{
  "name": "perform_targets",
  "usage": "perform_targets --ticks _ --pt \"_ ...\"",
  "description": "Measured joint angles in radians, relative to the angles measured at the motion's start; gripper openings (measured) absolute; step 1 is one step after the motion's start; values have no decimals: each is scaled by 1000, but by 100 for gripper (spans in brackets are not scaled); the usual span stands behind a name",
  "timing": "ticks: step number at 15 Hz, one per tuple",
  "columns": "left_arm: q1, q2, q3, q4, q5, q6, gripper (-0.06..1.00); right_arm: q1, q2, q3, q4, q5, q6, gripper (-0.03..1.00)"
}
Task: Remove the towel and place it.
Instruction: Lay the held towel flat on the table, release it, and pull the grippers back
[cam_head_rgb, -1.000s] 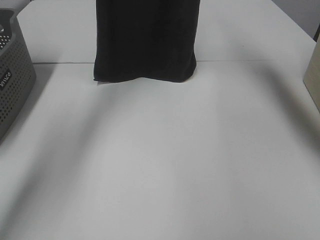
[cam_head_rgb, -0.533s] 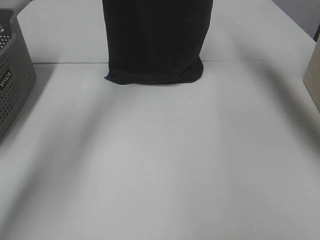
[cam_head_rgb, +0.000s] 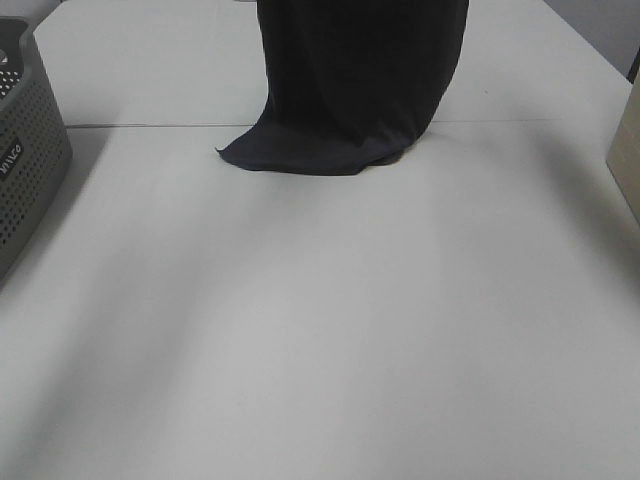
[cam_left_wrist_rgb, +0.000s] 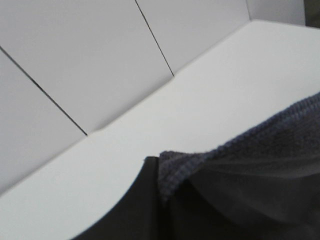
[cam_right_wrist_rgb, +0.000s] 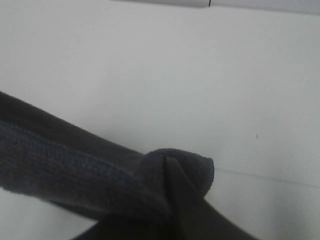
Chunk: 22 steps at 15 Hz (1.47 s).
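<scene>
The towel (cam_head_rgb: 355, 80) is hanging upright as a tall, very dark navy, almost black sheet of plain terry cloth, with its top running out of the high view. Its lower end is resting on the worktop (cam_head_rgb: 320, 330), well apart from the basket (cam_head_rgb: 25, 150), and one corner is spreading flat toward that basket. I am pinching its thin hemmed edge in my left gripper (cam_left_wrist_rgb: 160, 182) and my right gripper (cam_right_wrist_rgb: 171, 176).

We see a white table (cam_head_rgb: 320, 330) with a thin seam across its far part. The lower end of the towel (cam_head_rgb: 345, 100) (dark navy, nearly black) rests there. A grey perforated basket (cam_head_rgb: 25, 170) stands at the left edge.
</scene>
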Motion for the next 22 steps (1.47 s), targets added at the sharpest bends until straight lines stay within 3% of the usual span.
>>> perform_targets --ticks 1,2,3,5,8,13,21,22 --pt "0 -43 0 -5 142 -33 0 -1 -36 -2 20 92 -21 2" --pt "0 -66 -1 -9 195 -49 0 -1 -52 -4 29 132 -25 2" --pt "-2 -108 -1 -25 313 -87 0 1 -85 -8 61 195 -32 2" --pt "-10 -178 1 -40 394 -143 0 3 -147 -11 132 252 -62 2" --pt "-10 -294 110 -86 400 -206 0 3 -226 43 210 259 -79 2" --pt "-23 -623 737 -170 401 -254 0 4 -480 424 277 266 -89 2" --pt "-30 -970 1309 -324 379 -192 0 11 -804 912 375 263 -75 2" --pt "-30 -1052 1390 -336 376 -189 0 13 -875 1030 429 261 -68 2"
